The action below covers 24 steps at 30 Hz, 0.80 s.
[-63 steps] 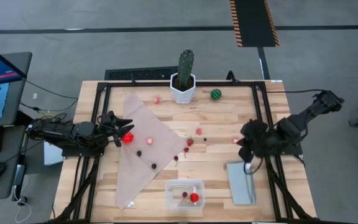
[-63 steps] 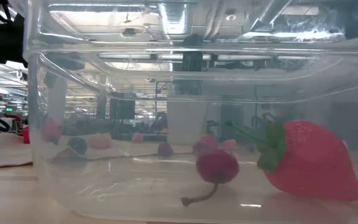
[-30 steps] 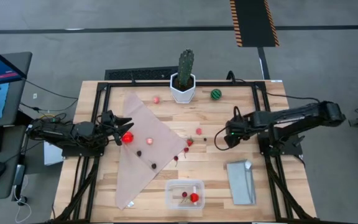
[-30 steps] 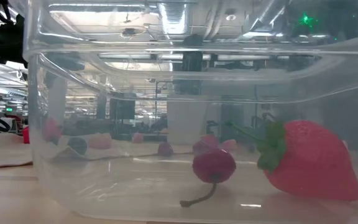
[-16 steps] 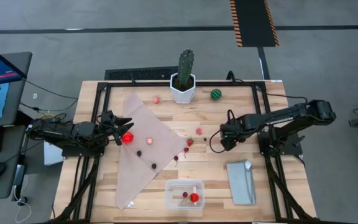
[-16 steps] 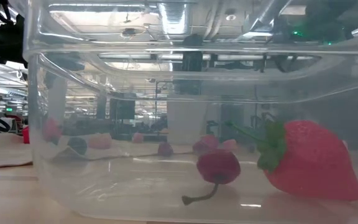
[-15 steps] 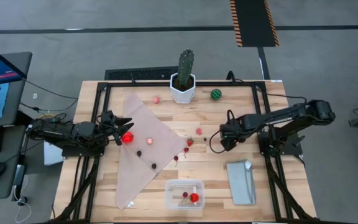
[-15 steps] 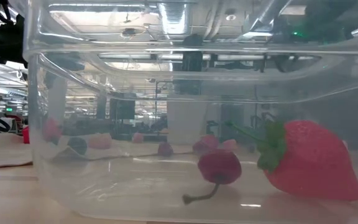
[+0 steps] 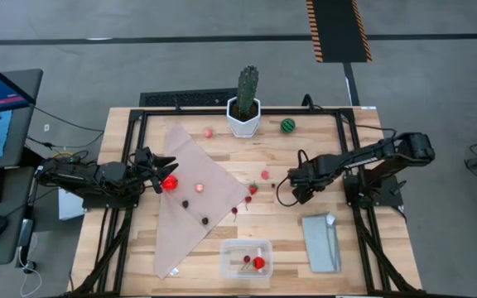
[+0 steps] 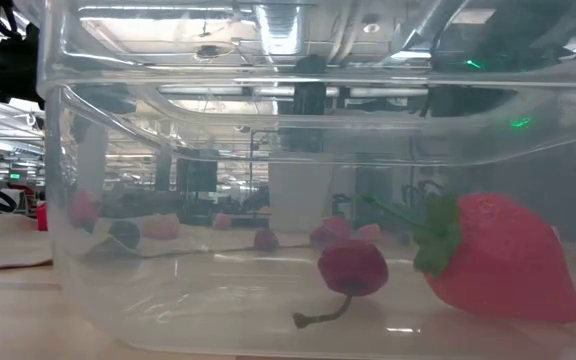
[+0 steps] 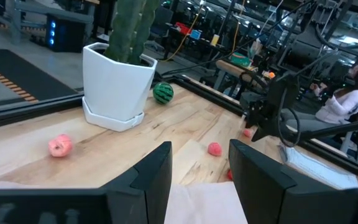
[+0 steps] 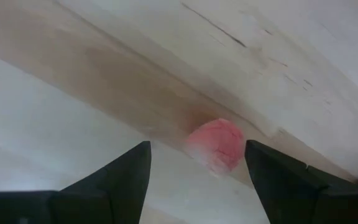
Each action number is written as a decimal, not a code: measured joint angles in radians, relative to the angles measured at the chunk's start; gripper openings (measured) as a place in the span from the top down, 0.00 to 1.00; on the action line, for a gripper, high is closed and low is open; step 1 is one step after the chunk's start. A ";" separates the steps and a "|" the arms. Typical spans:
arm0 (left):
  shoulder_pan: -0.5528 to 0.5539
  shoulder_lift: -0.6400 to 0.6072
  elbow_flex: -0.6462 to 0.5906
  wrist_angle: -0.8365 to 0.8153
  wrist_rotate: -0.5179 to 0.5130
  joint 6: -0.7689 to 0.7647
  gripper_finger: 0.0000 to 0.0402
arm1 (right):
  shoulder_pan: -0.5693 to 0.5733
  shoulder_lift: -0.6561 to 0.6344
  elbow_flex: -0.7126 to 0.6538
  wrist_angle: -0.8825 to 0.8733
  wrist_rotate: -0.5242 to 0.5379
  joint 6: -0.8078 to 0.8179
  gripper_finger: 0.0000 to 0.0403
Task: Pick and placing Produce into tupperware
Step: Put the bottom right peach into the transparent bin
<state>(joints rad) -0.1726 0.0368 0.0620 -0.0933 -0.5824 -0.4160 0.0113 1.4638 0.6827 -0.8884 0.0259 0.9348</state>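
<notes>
I have the right gripper [image 9: 291,192] low over the bare wood near the table's middle, jaws spread, with a small pink fruit [image 12: 217,144] lying on the boards between its fingers [image 12: 114,183] and touching neither. The left gripper [image 9: 166,170] waits at the left edge over the beige cloth [image 9: 195,199]; a red strawberry [image 9: 171,183] sits right at its tips in the overhead picture. Its fingers [image 11: 143,182] stand a little apart, and they do not pinch the berry.

The clear tub [image 9: 247,258] stands at the near edge of the table. Inside it are a large strawberry [image 10: 498,258] and a dark cherry [image 10: 350,268] with its stem.

Loose fruit around the work area:
- dark cherries [image 9: 204,220] and a pink piece [image 9: 197,189] on the cloth;
- a small strawberry [image 9: 253,189] and a pink piece [image 9: 265,175] just off the cloth's right corner;
- a pink piece [image 9: 208,132] and a green striped ball [image 9: 287,126] on either side of the potted cactus [image 9: 245,103].

A grey-blue folded cloth lies flat to the right of the tub, near the right arm's base.
</notes>
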 joint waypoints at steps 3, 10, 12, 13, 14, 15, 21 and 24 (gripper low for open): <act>0.000 0.000 0.000 0.000 0.000 0.000 0.63 | 0.000 -0.002 0.000 0.029 -0.003 -0.011 0.29; 0.000 0.000 0.000 0.000 0.000 0.000 0.63 | 0.000 -0.003 0.000 0.041 -0.049 -0.020 0.43; 0.000 0.000 0.000 0.000 0.000 0.000 0.63 | 0.001 -0.003 0.000 0.041 -0.077 -0.023 0.50; 0.000 0.000 0.000 0.000 0.000 0.000 0.63 | 0.002 -0.003 0.000 0.041 -0.079 -0.025 0.53; 0.000 0.000 0.000 0.000 0.000 0.000 0.63 | 0.003 -0.003 0.000 0.041 -0.079 -0.025 0.55; 0.000 0.000 0.000 0.000 0.000 0.000 0.63 | 0.004 -0.003 0.000 0.040 -0.079 -0.022 0.58; 0.000 0.000 0.000 0.000 0.000 0.000 0.63 | 0.004 -0.003 0.000 0.044 -0.077 -0.024 0.75; 0.000 0.000 0.000 0.000 0.000 0.000 0.63 | 0.004 -0.003 0.000 0.057 -0.077 -0.027 0.79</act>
<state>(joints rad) -0.1726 0.0368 0.0616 -0.0937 -0.5819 -0.4160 0.0154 1.4605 0.6830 -0.8316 -0.0509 0.9081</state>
